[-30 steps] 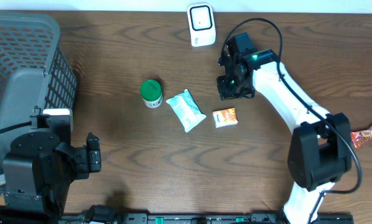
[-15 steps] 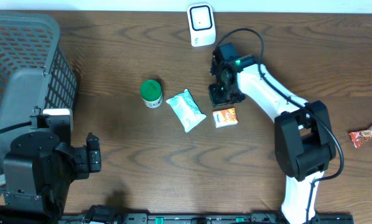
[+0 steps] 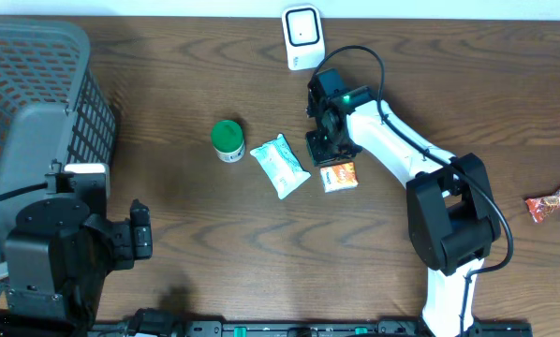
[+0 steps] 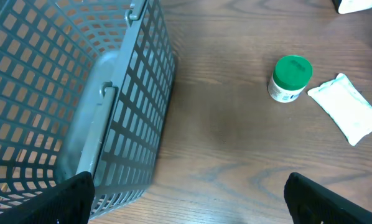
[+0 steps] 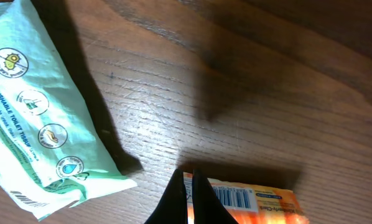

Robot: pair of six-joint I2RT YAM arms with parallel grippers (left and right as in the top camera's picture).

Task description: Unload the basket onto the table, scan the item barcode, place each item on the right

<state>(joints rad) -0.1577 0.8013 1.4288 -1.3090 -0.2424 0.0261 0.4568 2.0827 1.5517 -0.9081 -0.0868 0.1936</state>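
Note:
A small orange packet [image 3: 341,176] lies flat on the wooden table, and the right wrist view shows the barcode on the orange packet [image 5: 248,200]. My right gripper [image 3: 319,150] is shut, with its thin dark tips [image 5: 189,177] just over the packet's left end and nothing held between them. The white scanner [image 3: 302,37] stands at the table's back edge, beyond the right gripper. My left gripper [image 3: 140,231] rests near the front left; the left wrist view shows this gripper [image 4: 186,190] wide open over bare wood.
A pale green wipes pack [image 3: 280,166] lies left of the orange packet. Left of that stands a green-lidded jar [image 3: 228,140]. A grey mesh basket [image 3: 32,103] fills the left side. A red candy bar [image 3: 553,202] lies at the far right edge.
My right gripper has swung left and toward the front, from beside the scanner to the orange packet's left end. The left arm has not moved.

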